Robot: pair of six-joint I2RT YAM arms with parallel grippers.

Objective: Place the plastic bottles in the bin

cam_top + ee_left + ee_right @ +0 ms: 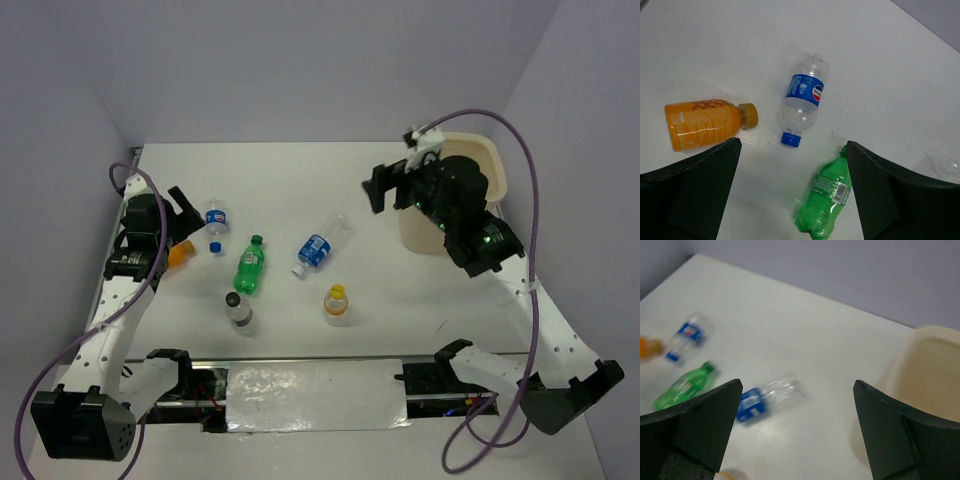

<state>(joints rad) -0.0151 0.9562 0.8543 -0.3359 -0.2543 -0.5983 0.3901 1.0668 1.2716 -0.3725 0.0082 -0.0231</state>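
Note:
Six plastic bottles lie or stand on the white table (300, 180). An orange one (180, 252) and a clear blue-labelled one (216, 228) are at the left. A green one (250, 265) and a second clear blue-labelled one (320, 244) lie in the middle. A dark-capped one (238, 310) and a yellow-capped one (337, 302) stand nearer. The cream bin (492, 160) stands at the right, half hidden by my right arm. My left gripper (185, 205) is open above the orange bottle (702, 122), clear bottle (804, 100) and green bottle (827, 200). My right gripper (385, 190) is open and empty, left of the bin (925, 385).
Grey walls enclose the table at the back and both sides. The right wrist view is blurred and shows a clear bottle (767, 397) and the green bottle (682, 387) below. The arm bases and a foil-covered strip (315, 395) line the near edge.

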